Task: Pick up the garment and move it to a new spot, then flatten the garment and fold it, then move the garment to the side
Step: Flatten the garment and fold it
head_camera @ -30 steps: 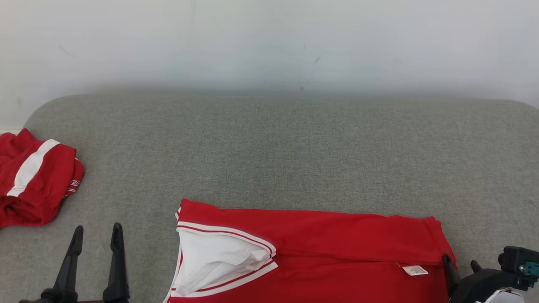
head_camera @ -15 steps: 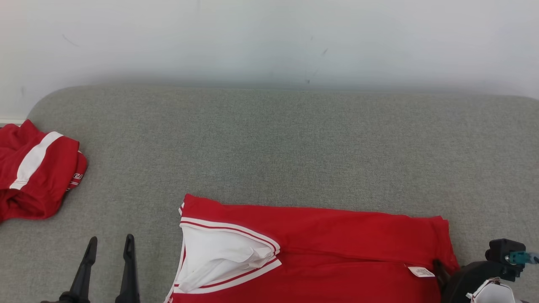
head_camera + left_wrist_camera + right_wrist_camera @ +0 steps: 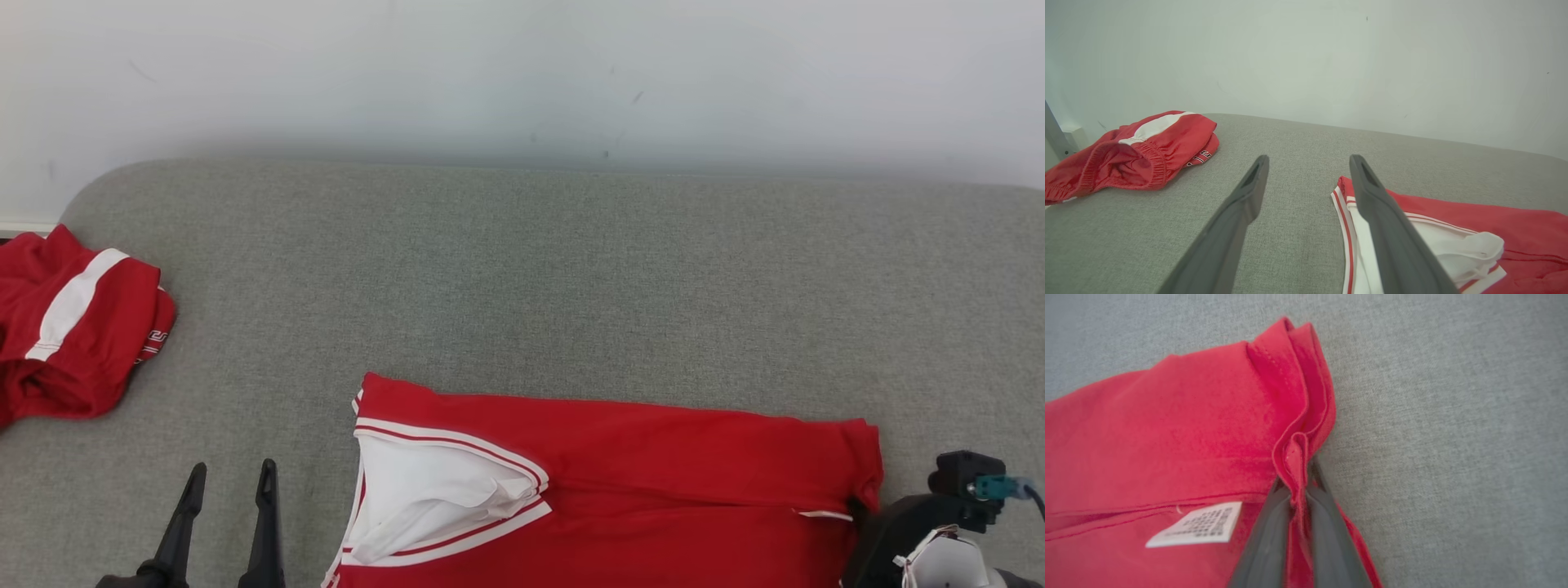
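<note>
Item: red garment (image 3: 620, 482), lying flat at the near edge of the grey padded surface (image 3: 571, 278).
Right gripper (image 3: 1299, 477): pinched on 1 gathered corner hem, beside the label (image 3: 1196, 524).
Left gripper (image 3: 230, 474): wide, holding nothing, near the white-trimmed end.
Advice: check that your pinch catches every layer before you lift.

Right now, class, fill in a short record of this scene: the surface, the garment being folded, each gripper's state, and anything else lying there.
surface: grey fabric pad in front of a pale wall
garment: red with white trim, lying flat along the near edge
tag: white tag near the garment's right end
left gripper: open, holding nothing, left of the garment
right gripper: shut on a pinched fold at the garment's right edge
other item: red shorts with a white stripe, bunched at far left, apart from the garment
</note>
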You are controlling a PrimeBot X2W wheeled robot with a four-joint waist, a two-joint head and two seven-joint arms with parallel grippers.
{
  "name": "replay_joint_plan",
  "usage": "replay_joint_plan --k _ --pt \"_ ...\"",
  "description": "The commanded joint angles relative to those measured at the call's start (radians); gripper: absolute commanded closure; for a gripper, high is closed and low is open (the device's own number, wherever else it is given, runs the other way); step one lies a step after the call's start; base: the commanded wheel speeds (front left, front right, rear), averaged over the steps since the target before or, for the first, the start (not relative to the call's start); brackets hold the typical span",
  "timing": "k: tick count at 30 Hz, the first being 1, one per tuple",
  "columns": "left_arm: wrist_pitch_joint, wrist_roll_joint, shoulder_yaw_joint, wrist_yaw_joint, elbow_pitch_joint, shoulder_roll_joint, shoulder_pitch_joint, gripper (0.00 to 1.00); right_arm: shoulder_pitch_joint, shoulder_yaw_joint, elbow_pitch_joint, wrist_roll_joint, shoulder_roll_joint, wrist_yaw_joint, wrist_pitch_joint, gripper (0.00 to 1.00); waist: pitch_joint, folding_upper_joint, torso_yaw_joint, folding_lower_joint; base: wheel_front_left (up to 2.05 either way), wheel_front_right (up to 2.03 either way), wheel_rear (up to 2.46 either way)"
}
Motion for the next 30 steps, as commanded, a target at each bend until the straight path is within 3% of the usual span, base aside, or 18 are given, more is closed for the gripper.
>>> replay_joint_plan --k 1,13,19,25,30 --pt "0.003 -0.001 0.001 0.004 -0.008 0.004 0.011 0.0 0.001 -0.017 0.003 -0.007 -0.001 0.001 -0.01 1.0 0.001 0.0 0.0 0.0 0.0 0.0 0.0" --pt "0.021 -0.016 0.0 0.023 -0.061 0.009 0.042 0.0 -0.015 -0.287 -0.101 -0.091 -0.002 -0.001 -0.057 1.0 0.013 0.0 -0.031 0.0 0.0 0.0 0.0" --pt "0.033 -0.017 -0.009 0.033 -0.075 0.006 0.042 0.0 0.009 -0.356 -0.158 -0.135 -0.002 -0.001 -0.035 1.0 0.008 0.0 -0.045 0.0 0.0 0.0 0.0" --pt "0.038 -0.021 -0.015 0.038 -0.074 0.004 0.045 0.0 0.027 -0.283 -0.193 -0.102 0.0 -0.001 -0.009 1.0 0.005 0.0 -0.058 0.0 0.0 0.0 0.0" --pt "0.04 -0.028 -0.025 0.034 -0.066 0.001 0.033 0.0 0.063 -0.069 -0.24 0.023 0.0 0.0 0.028 1.0 0.001 0.0 -0.061 0.0 0.0 0.0 0.0"
